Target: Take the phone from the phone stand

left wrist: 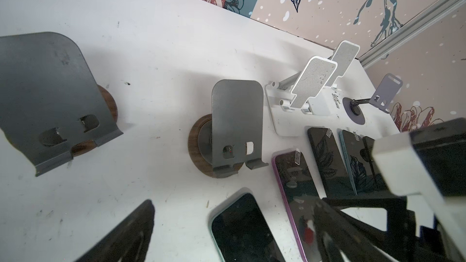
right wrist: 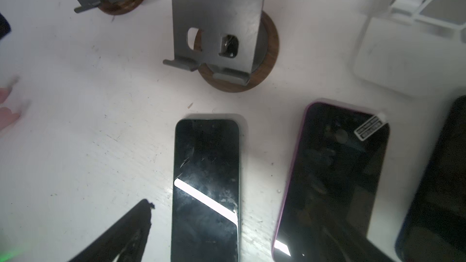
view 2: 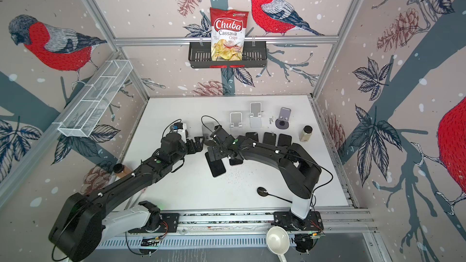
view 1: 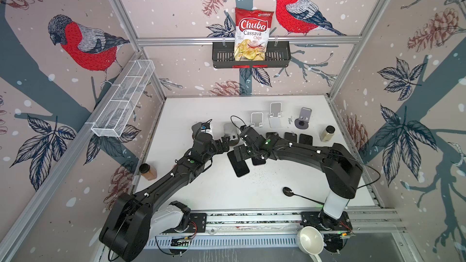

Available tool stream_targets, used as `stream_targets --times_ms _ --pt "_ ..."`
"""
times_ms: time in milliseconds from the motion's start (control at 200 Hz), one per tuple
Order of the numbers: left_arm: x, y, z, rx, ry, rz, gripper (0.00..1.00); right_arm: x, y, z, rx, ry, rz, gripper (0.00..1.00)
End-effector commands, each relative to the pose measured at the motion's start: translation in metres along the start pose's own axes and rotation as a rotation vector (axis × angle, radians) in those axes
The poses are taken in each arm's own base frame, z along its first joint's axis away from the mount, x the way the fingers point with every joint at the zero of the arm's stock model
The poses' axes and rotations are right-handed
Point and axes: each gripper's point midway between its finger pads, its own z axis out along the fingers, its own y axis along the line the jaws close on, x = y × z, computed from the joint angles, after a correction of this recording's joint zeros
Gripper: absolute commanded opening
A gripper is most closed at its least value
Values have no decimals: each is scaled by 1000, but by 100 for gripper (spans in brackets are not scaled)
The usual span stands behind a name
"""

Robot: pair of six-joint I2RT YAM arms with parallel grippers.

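One phone (right wrist: 205, 190) | lying flat (screen up) | beneath spread right end effector (view 1: 238, 154)

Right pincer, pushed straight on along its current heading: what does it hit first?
Likely the dark phone lying flat on the table under the right pincer; the grey stand sits beyond. Depth is unclear.

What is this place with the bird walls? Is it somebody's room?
Probably a robot practice booth, not a home: two black arms on a metal rail, an aluminium frame, and a white table laid out with phones and empty stands.
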Motion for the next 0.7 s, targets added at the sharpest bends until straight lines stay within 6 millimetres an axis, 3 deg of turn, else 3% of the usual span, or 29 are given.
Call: stream_targets --times_ms 0,290,696 --pt "-6 3 -4 -27 -22 18 96 -17 -11 -12 -4 -70 18 99" --pt "-16 16 -13 -102 -66 21 96 -30 -64 -42 66 -178 81 99" --pt "-31 76 -35 -426 -169 39 96 -39 -196 -111 353 -394 128 99"
